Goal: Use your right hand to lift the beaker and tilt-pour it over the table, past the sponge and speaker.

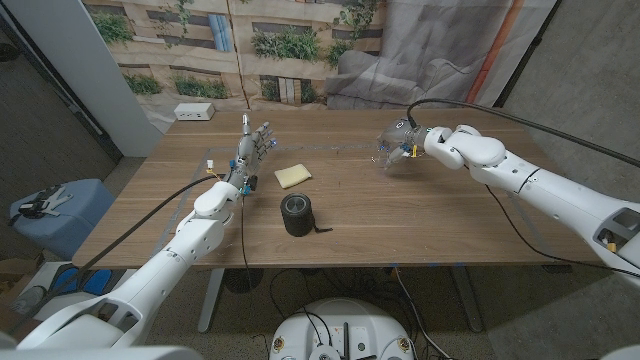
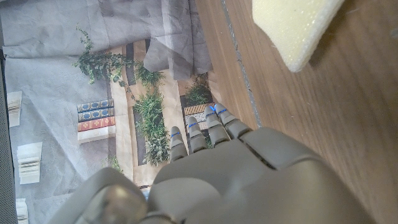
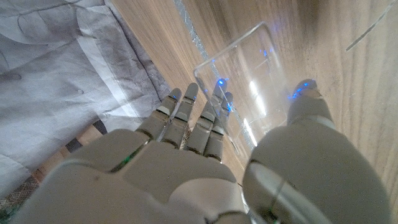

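The clear beaker (image 1: 391,150) is at the far right of the table (image 1: 420,215), and my right hand (image 1: 412,141) grips it. It looks tilted, just above the wood. In the right wrist view my right hand (image 3: 186,162) wraps the beaker (image 3: 249,74), with its fingers (image 3: 199,118) on one side and the thumb on the other. The yellow sponge (image 1: 293,176) lies near the table's middle. The black round speaker (image 1: 297,214) stands nearer to me. My left hand (image 1: 256,143) stands upright left of the sponge, fingers apart and holding nothing. In the left wrist view, the sponge (image 2: 292,25) lies beyond my left hand (image 2: 249,177).
A white box (image 1: 194,111) sits at the table's far left corner. Black cables run along both arms. A blue seat (image 1: 55,215) stands off the table's left side, and a printed backdrop hangs behind the table.
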### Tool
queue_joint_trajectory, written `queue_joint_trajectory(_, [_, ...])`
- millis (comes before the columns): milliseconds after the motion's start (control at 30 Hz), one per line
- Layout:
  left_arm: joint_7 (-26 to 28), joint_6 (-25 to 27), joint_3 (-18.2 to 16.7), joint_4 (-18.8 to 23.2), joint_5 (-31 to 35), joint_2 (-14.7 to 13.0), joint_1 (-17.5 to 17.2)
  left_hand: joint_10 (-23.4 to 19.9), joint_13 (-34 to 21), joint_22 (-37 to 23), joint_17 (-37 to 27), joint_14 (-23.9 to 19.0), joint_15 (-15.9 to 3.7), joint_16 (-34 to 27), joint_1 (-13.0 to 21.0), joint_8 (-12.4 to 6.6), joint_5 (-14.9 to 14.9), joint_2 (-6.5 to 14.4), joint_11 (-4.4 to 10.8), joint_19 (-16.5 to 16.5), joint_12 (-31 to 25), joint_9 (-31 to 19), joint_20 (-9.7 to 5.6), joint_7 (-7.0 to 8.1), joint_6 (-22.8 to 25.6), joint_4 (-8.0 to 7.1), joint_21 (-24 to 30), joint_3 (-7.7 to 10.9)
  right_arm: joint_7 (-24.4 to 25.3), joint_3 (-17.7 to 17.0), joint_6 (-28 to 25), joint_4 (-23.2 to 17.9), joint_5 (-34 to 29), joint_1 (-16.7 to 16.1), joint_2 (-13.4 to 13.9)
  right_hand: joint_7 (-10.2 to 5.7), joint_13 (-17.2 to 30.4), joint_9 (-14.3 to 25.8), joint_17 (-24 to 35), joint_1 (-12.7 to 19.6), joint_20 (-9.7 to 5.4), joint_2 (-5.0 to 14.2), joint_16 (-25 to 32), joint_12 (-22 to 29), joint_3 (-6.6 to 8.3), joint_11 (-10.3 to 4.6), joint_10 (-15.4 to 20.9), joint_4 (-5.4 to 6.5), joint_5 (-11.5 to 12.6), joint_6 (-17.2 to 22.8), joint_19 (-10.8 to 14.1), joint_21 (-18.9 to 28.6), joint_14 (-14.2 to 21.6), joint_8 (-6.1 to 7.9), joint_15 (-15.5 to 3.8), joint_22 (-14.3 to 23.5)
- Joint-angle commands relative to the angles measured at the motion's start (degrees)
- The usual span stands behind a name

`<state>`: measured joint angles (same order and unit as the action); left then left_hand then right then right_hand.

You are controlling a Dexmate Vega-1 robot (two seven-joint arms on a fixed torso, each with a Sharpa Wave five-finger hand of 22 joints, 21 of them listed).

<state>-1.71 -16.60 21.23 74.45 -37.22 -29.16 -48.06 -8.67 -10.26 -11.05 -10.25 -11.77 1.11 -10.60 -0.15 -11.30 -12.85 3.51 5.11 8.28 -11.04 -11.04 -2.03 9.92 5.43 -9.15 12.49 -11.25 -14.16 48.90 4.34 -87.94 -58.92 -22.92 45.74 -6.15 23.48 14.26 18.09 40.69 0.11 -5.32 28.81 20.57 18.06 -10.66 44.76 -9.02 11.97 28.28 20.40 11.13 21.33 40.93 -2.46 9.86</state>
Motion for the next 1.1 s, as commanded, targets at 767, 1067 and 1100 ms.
queue_joint_trajectory(767, [-0.02, -0.02, 0.01, -0.11, 0.01, 0.02, 0.07, -0.53, -0.16, -0.19, -0.32, -0.26, 0.05, -0.25, 0.14, -0.20, -0.33, 1.34, -0.02, 0.31, -0.33, -0.20, -0.60, 0.34, 0.16, 0.14, 0.22, -0.50, 9.78, -9.02, -1.96, 0.25, 27.17, -9.01, -1.51, -6.42, 0.59, -0.13, 0.51, 4.59, 0.08, 5.71, 0.44, 0.43, -0.23, -1.66, 3.11, 0.59, 0.06, 7.13, 0.74, 0.32, 1.23, 0.45, -8.47, 0.09])
queue_joint_trajectory(1067, [-0.02, -0.02, 0.01, -0.09, 0.01, 0.02, 0.05, -0.49, -0.16, -0.19, -0.32, -0.30, 0.03, -0.27, 0.14, -0.17, -0.32, 1.34, 0.02, 0.34, -0.32, -0.20, -0.60, 0.30, 0.09, 0.14, 0.23, -0.51, 12.57, -10.33, -2.06, 1.33, 34.28, -11.12, -3.11, -6.42, 0.71, -0.24, 0.61, 4.66, 0.21, 5.84, 0.54, 0.41, -0.32, -1.64, 3.09, 0.56, 0.01, 7.18, 0.97, 0.39, 1.27, 0.45, -8.53, 0.09])
queue_joint_trajectory(1100, [0.11, -0.03, 0.00, -0.08, 0.04, 0.06, 0.04, -0.52, -0.16, -0.19, -0.32, -0.30, 0.01, -0.27, 0.14, -0.17, -0.32, 1.34, 0.01, 0.33, -0.32, -0.20, -0.61, 0.30, 0.09, 0.14, 0.23, -0.51, 13.03, -10.35, -2.02, 1.53, 34.76, -11.34, -3.27, -6.43, 0.73, -0.26, 0.64, 4.65, 0.18, 5.89, 0.57, 0.41, -0.33, -1.63, 3.08, 0.58, 0.00, 7.15, 0.97, 0.39, 1.30, 0.44, -8.52, 0.09])
